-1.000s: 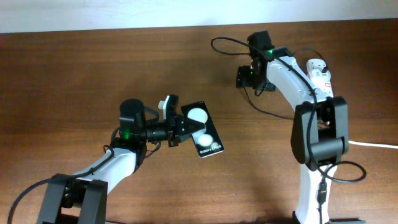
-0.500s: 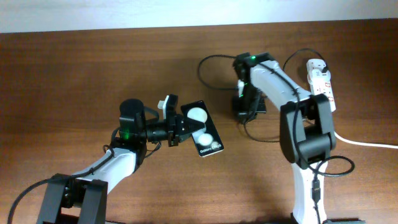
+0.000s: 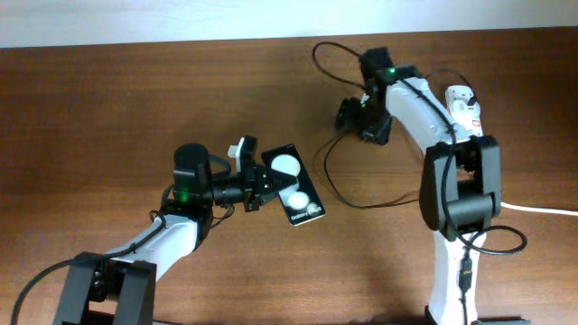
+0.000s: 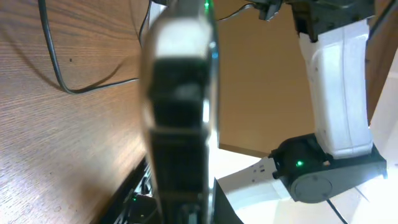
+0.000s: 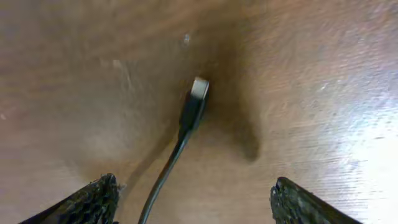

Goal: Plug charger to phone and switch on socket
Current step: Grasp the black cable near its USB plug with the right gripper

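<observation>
Right wrist view: noted the charger (image 5: pixel 190 115), with its connector tip (image 5: pixel 199 88) flat on the table (image 5: pixel 323 74), ahead of the right gripper (image 5: pixel 196 190), beyond the fingertips and roughly on the midline. Read the tip's long axis as pointing away from the gripper, leaning slightly to one side, with the cable (image 5: pixel 165 171) trailing back between the fingers (image 5: pixel 93 199) and closer to one of them. Logged the jaws as spread wide, gripping nothing, touching neither tip nor cable as far as visible. Cannot tell height above the wood.

Overhead: placed the right gripper (image 3: pixel 355 117) well apart from the phone (image 3: pixel 293 187), which lies to the left of it and slightly nearer the robot, over by the left arm (image 3: pixel 181 230). Saw the left gripper (image 3: pixel 268 185) clamped on the middle of one long side of the phone, white circles up, short ends pointing out to either side of that gripper. Cross-checked on left wrist: phone (image 4: pixel 180 106) edge-on and blurred, filling the space ahead of the camera. Spotted the socket (image 3: pixel 465 106) behind the right gripper, past the right arm (image 3: pixel 424 99), untouched by either tool. Cannot tell whether the plug end sits in it.

Judged the right arm far nearer the tip. Judged the next move as follows: descend, close across the tip's short axis just behind the metal end, then carry it toward the phone. Cannot tell which phone end carries the port. Risk: pinching cable only and letting the tip droop.
</observation>
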You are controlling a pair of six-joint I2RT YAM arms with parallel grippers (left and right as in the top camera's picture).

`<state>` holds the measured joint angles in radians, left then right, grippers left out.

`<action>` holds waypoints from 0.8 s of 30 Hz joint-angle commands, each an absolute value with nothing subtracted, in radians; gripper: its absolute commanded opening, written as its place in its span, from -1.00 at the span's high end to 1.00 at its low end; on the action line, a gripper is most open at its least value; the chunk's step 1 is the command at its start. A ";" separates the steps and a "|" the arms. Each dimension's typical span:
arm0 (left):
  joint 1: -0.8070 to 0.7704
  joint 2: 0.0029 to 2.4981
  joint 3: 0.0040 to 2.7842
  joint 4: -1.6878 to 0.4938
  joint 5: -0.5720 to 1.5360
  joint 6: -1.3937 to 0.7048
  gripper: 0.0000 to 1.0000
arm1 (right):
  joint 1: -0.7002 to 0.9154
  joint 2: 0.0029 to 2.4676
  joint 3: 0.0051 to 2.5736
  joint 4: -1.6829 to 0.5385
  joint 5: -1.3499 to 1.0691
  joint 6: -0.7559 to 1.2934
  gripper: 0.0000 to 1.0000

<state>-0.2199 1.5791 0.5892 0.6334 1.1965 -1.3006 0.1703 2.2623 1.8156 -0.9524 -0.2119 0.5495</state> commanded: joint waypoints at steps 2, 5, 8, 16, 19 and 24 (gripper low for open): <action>-0.221 1.571 0.604 0.642 1.182 -1.274 1.00 | 0.186 2.281 1.819 -0.944 -0.269 0.581 -0.41; -0.221 1.571 0.604 0.642 1.182 -1.274 1.00 | 0.205 2.281 1.772 -0.894 -0.251 0.589 -0.16; -0.221 1.571 0.604 0.642 1.182 -1.274 1.00 | 0.205 2.281 1.760 -0.870 -0.255 0.589 0.03; -0.221 1.571 0.604 0.643 1.181 -1.274 1.00 | 0.219 2.281 1.653 -0.816 -0.255 0.584 0.46; -0.221 1.571 0.604 0.642 1.181 -1.274 1.00 | 0.237 2.281 1.653 -0.812 -0.250 0.549 0.73; -0.221 1.571 0.604 0.642 1.190 -1.274 1.00 | 0.234 2.179 1.655 -0.949 -0.260 0.318 0.92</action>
<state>-0.2199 1.5791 0.5892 0.6334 1.1740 -1.3006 0.2256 2.2486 1.6836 -0.8898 -0.2787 0.4637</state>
